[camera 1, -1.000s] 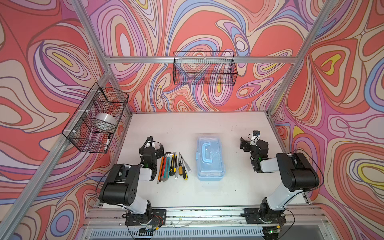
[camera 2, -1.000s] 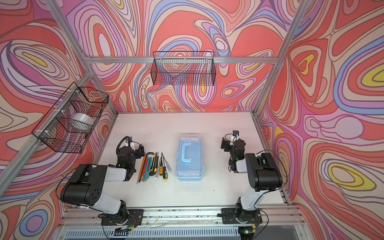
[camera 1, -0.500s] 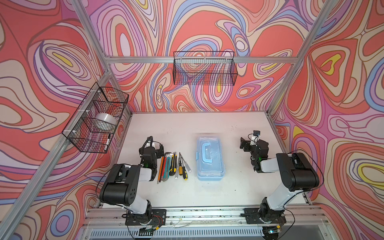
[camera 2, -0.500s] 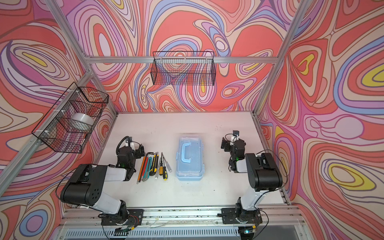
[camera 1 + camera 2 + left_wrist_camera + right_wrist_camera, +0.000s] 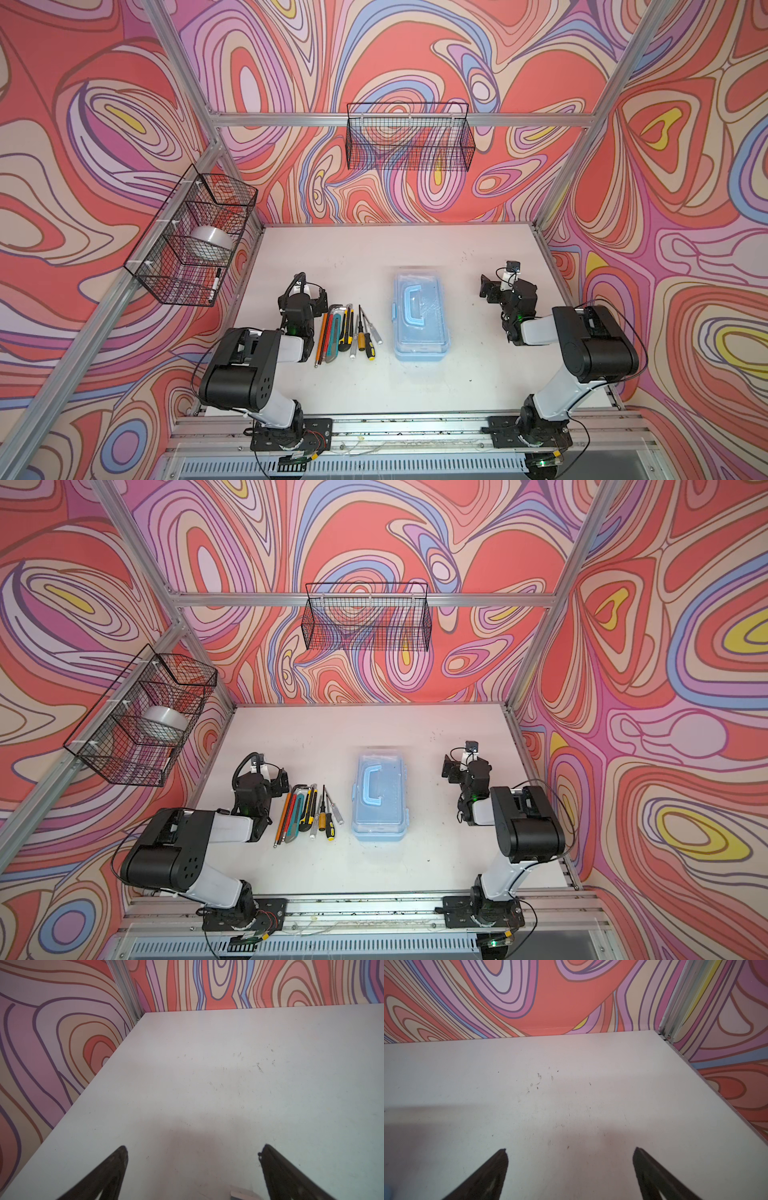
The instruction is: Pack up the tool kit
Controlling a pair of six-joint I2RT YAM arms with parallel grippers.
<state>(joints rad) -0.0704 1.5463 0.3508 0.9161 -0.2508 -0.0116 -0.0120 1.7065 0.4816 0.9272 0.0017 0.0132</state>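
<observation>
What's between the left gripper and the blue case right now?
A row of loose tools: pencils, utility knives, hex keys, screwdrivers. Both top views show it between the left gripper and the case.

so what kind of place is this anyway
Probably a robot test cell, not a real workshop: a left arm and a right arm bolted to a rail by a white table, swirl-printed walls on an aluminium frame, wire baskets hung on it.
</observation>
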